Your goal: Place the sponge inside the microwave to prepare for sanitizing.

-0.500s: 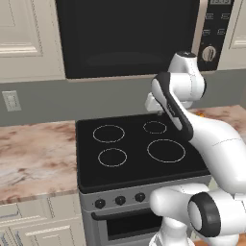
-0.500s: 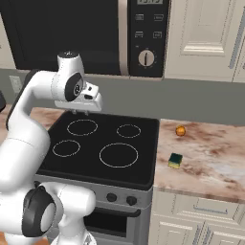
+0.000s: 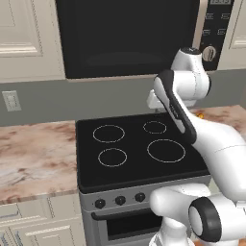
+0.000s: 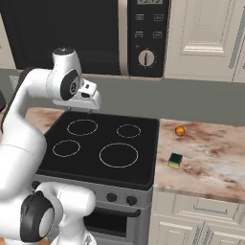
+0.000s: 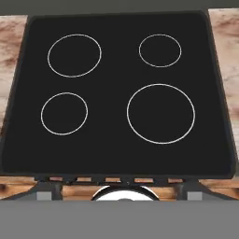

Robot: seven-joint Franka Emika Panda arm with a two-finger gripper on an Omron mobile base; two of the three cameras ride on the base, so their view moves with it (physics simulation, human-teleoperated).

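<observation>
The sponge (image 4: 175,160), a small yellow block with a dark green top, lies on the marble counter to the right of the stove. The microwave (image 4: 67,33) hangs above the stove with its dark door shut, its beige handle (image 4: 123,36) and round knob (image 4: 146,58) to the right of the door. It also shows in the left base view as the microwave (image 3: 125,36). My gripper (image 4: 80,110) hovers above the middle of the stove's front edge, pointing down, well left of the sponge. In the hand view my gripper (image 5: 119,187) is open with nothing between its fingers.
The black stove (image 4: 110,143) with its ring burners lies right under the hand. A small orange ball (image 4: 179,130) sits on the counter behind the sponge. Marble counter (image 3: 33,153) extends left of the stove, with a wall outlet (image 3: 8,101) above it. Cream cabinets (image 4: 206,33) flank the microwave.
</observation>
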